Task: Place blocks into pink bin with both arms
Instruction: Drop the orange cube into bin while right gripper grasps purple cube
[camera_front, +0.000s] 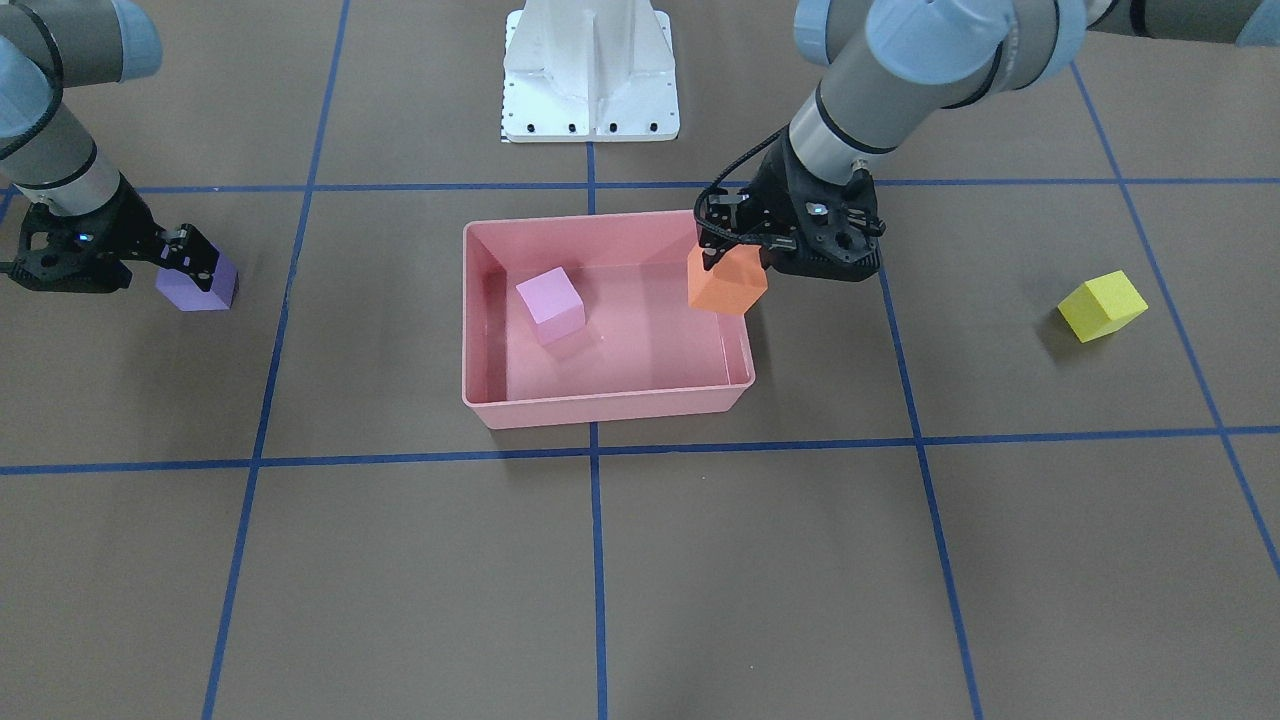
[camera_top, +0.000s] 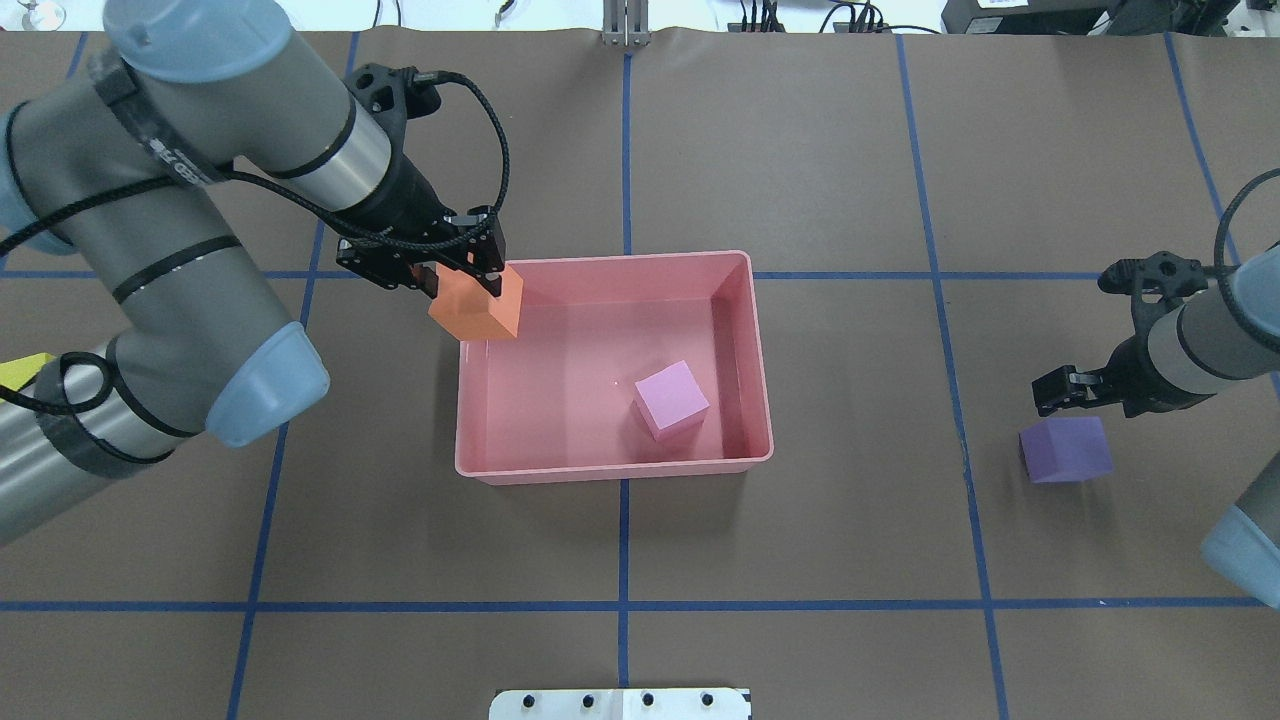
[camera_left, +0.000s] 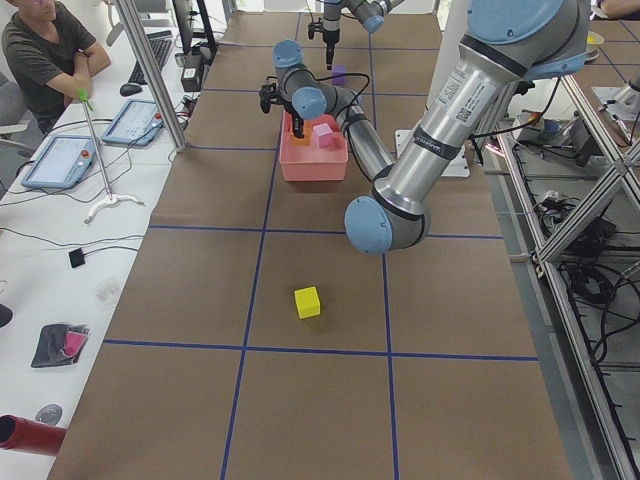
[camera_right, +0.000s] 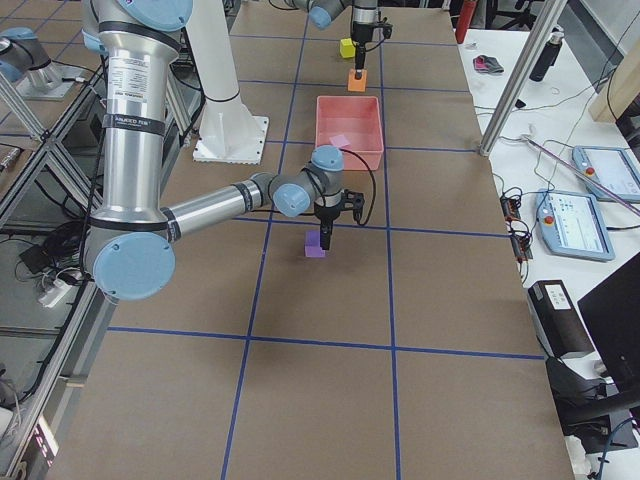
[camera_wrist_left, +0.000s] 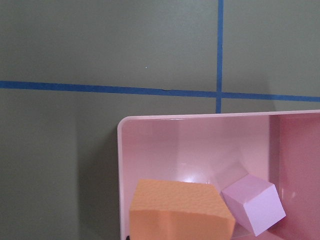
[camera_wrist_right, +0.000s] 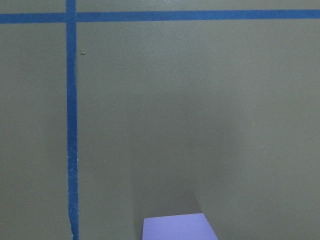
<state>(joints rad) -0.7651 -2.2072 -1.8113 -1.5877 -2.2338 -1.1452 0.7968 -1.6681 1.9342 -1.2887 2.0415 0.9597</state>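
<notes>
The pink bin (camera_front: 600, 412) stands mid-table with the light pink block (camera_front: 550, 303) inside. My left gripper (camera_front: 737, 256) is shut on the orange block (camera_front: 727, 282), holding it in the air over the bin's corner on the left arm's side; the left wrist view shows the orange block (camera_wrist_left: 180, 210) above the bin wall (camera_wrist_left: 121, 165). My right gripper (camera_front: 192, 253) hovers open just over the purple block (camera_front: 197, 285), which rests on the table, apart from the bin. The yellow block (camera_front: 1102, 305) lies alone on the left arm's side, in front of that arm.
The white pedestal base (camera_front: 590, 75) stands behind the bin. Blue tape lines (camera_front: 595, 560) grid the brown table. A person (camera_left: 45, 50) sits at a side table with tablets (camera_left: 60, 158) beyond the table's long edge.
</notes>
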